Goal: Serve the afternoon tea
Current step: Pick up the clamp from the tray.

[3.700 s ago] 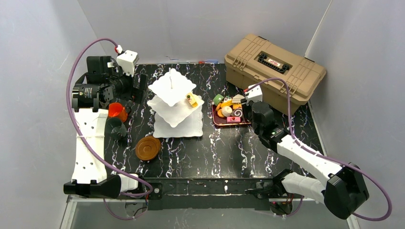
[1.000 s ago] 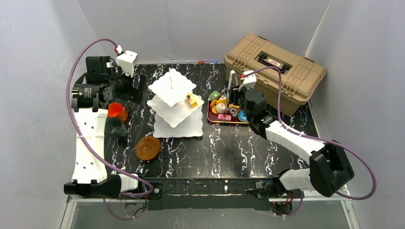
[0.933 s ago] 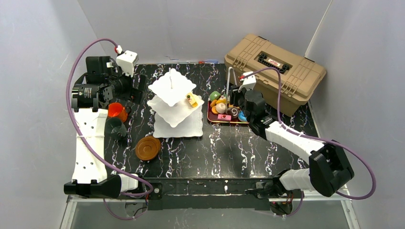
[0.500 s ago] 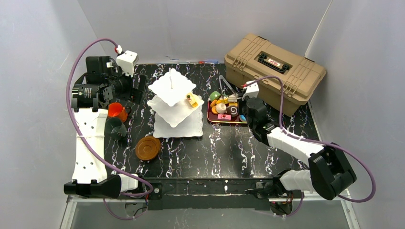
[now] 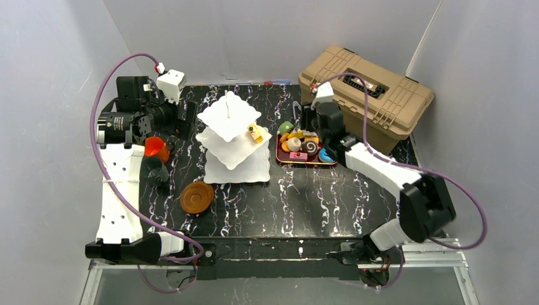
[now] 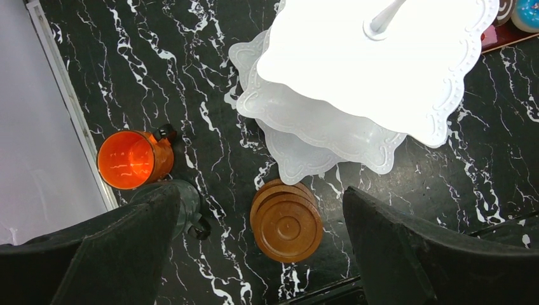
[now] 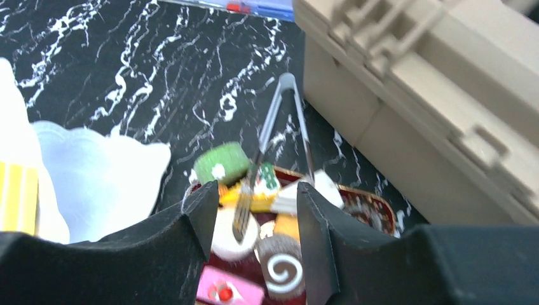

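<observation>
The white three-tier stand [image 5: 229,136] [image 6: 375,70] holds one yellow pastry [image 5: 256,133] on its middle tier. Several toy pastries [image 7: 279,270] fill a dark red tray [image 5: 299,164] to its right. My right gripper [image 5: 306,122] [image 7: 254,203] hovers over the tray's back edge, open. The metal tongs [image 7: 273,121] lie below it, tips on the pastries and hinge on the table, touching neither finger. My left gripper [image 5: 186,117] [image 6: 260,190] hangs high and wide open. Under it are the stacked brown saucers [image 6: 287,222] [image 5: 196,196], an orange cup [image 6: 127,159] [image 5: 154,147] and a dark cup [image 6: 187,203] [image 5: 154,170].
A tan toolbox [image 5: 368,89] [image 7: 413,114] stands shut at the back right, close behind the tray and my right wrist. Grey walls close in the black marbled table [image 5: 305,203] on three sides. Both cups sit near the left edge.
The tongs stood upright in my right gripper a second ago; they tipped over and now lie on the pastries, let go. My right wrist moved back toward the toolbox. The left arm is still.
</observation>
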You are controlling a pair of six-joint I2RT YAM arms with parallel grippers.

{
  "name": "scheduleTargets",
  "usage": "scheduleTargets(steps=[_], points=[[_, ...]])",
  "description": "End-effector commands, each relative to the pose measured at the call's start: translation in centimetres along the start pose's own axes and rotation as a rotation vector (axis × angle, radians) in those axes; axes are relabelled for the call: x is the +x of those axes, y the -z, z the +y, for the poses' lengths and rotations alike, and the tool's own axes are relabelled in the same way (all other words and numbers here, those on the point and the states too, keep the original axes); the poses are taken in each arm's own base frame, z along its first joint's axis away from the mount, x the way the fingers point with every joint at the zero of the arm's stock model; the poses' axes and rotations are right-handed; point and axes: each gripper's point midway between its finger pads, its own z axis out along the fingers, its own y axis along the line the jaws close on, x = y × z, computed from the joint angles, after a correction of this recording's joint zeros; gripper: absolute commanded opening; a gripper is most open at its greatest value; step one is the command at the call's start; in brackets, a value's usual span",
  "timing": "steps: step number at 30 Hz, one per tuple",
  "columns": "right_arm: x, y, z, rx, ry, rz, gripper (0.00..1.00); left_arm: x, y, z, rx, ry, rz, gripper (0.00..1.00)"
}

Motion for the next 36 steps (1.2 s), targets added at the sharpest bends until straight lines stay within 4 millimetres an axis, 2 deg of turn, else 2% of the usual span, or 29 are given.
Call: scheduleTargets(steps=[1,5,9,19,25,31,33,35,36], points=[[0.4,-3.6,1.9,-0.027,-0.009,0.117,0.56,0.2,0.5,-0.4,0.017,0.005,-0.011,0.98],[2.2,-6.9,3.3,-0.032,-0.009,0.202,0.48,0.2,0.4,-0.3,0.009,0.002,-0.012,0.98],[4.0,-9.4,3.4,0.016,0.005,0.238,0.41,0.2,0.2,-0.4,0.017,0.011,-0.010,0.98],[6.4,-13.7,2.4,0.142,0.052,0.239,0.38,0.3,0.2,-0.2,0.007,0.009,-0.013,0.98],[7.6,-14.8,2.1,0.176,0.070,0.246,0.36,0.4,0.3,0.0,-0.010,-0.007,-0.014,0.98],[8.3,-15.0,1.9,0.191,0.075,0.250,0.26,0.7,0.3,0.0,-0.012,-0.011,-0.011,0.98],[8.3,-15.0,1.7,0.198,0.081,0.250,0.19,0.6,0.4,0.1,-0.014,-0.016,-0.015,0.98],[7.7,-14.8,1.6,0.197,0.087,0.239,0.04,0.6,0.6,0.0,-0.015,-0.020,-0.019,0.98],[7.4,-14.7,1.7,0.193,0.092,0.233,0.01,0.5,0.7,0.0,-0.014,-0.020,-0.023,0.98]])
